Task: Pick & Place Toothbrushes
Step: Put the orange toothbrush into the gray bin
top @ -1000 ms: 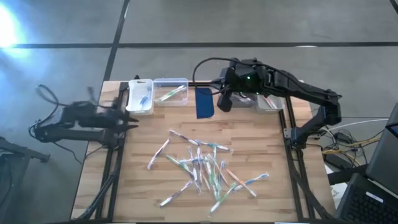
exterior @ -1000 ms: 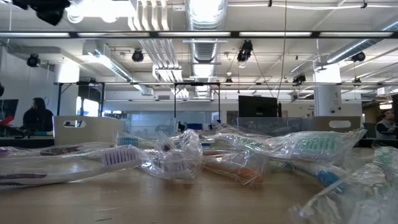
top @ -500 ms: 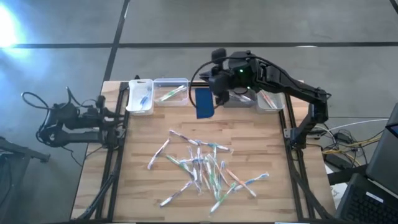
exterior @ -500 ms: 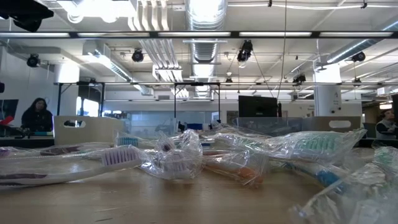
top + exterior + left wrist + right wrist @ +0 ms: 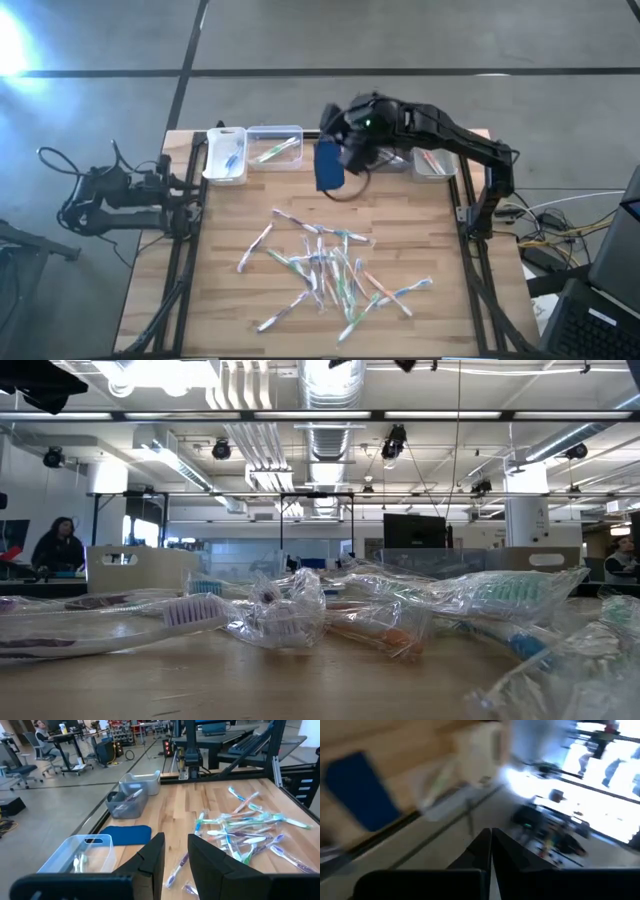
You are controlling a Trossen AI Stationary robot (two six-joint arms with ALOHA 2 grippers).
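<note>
toothbrushes (image 5: 330, 270) heaped in the lower centre of the high view, a loose tangle on the bare wood of the table (image 5: 220, 300), most wrapped in clear film, as the low view shows close up. still plenty to shift: by a rough judgement, most of the job left.

further up that frame, a dark blue pad (image 5: 329, 164) lying in a gap in the row of bins along the table's far edge. in the upper left of that row, a white bin (image 5: 226, 155) with something blue-green inside, likely a brush; next to it a clear bin (image 5: 274, 147) holding what looks like a green-accented brush or two; at the upper right, another small bin (image 5: 433, 161) with a pinkish brush in it. so a handful sorted, the heap barely dented.

right gripper (image 5: 491, 836) up over the far edge near the blue pad, fingers pressed together with nothing seen between them, its wrist view too blurred for more. judging from that, empty and due at the heap for the next brush.

left gripper (image 5: 175, 851) parked off the table at the left middle of the high view, fingers a little apart, nothing between them, facing the pile across the wood.

beyond all this, in the low view's far left background, a seated person (image 5: 55, 547).
</note>
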